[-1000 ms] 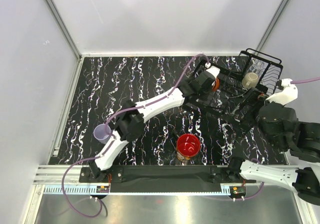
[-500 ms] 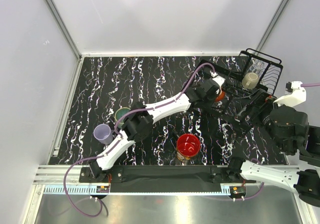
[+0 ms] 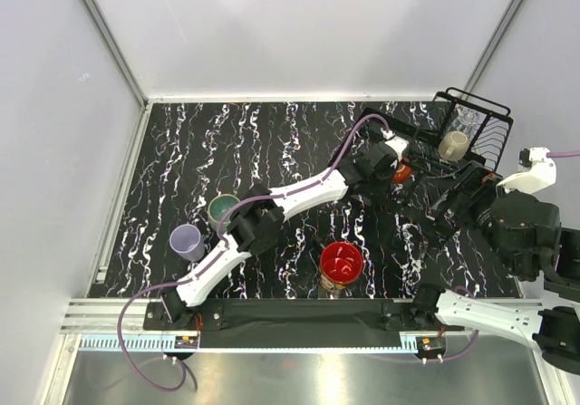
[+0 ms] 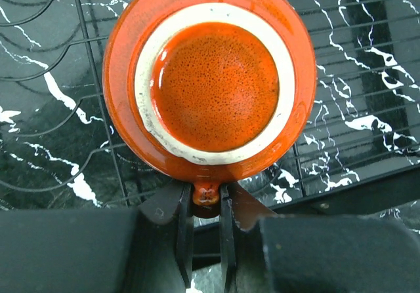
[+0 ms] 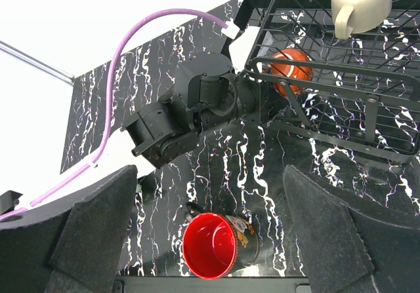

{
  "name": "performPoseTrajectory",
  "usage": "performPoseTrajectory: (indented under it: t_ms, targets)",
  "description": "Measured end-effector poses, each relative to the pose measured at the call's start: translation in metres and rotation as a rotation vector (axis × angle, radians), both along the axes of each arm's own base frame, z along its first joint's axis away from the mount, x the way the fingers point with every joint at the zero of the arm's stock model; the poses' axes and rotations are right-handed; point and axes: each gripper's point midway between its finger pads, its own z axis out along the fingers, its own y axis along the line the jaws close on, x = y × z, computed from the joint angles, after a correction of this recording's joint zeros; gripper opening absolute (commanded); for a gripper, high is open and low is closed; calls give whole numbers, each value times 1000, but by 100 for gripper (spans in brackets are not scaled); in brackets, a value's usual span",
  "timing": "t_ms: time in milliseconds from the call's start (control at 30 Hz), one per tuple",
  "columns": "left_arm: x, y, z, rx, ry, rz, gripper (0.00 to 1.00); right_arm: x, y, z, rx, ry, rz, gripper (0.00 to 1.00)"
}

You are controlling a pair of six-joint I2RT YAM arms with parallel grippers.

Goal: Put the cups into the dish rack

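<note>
Cups lie in two groups in the top view. Your left gripper (image 3: 396, 164) is stretched across the table (image 3: 272, 142) to the left end of the rack (image 3: 485, 108), which stands in the far right corner. The orange mug (image 3: 402, 174) is at its tip. Deeper in the rack are the beige mug (image 3: 452, 142) and, beyond it, the clear glass (image 3: 468, 115). On the bare table you have the red mug (image 3: 342, 262) upright near the front edge. The teal mug (image 3: 222, 208) and lavender tumbler (image 3: 187, 240) sit just beside each other at the left, well apart from the rack.

From the left wrist, your fingers (image 4: 185, 237) are pressed almost together, pinching the orange mug's handle between them. The mug shows a round orange face ringed in cream, over the rack's wire floor. You cannot tell whether it touches the wires.

From the right wrist, your right gripper (image 5: 210, 169) is spread wide, gripping nothing. Below it you see the red mug. Further off is the left gripper at the rack's side, with the orange mug inside the wires and the beige mug behind.
</note>
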Motion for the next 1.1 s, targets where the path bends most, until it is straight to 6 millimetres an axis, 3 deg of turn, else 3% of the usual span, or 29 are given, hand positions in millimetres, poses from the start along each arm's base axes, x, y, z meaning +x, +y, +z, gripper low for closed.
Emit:
performPoseTrajectory:
  t_ms: [400,667,867,967,1100]
  targets:
    - [13,5,-14,-13,32,27,19,1,1,-4,-12,7,0,100]
    - [14,1,-10,-35,30,23,34,0,1,-4,-8,6,-1,100]
    - [15,-3,-6,-63,32,25,35,0,1,-4,-9,6,-1,100]
    - [14,-4,-10,-73,38,18,40,1,2,-5,-12,9,-1,100]
    - [13,7,-6,-74,40,27,57,3,6,-6,-27,17,0,100]
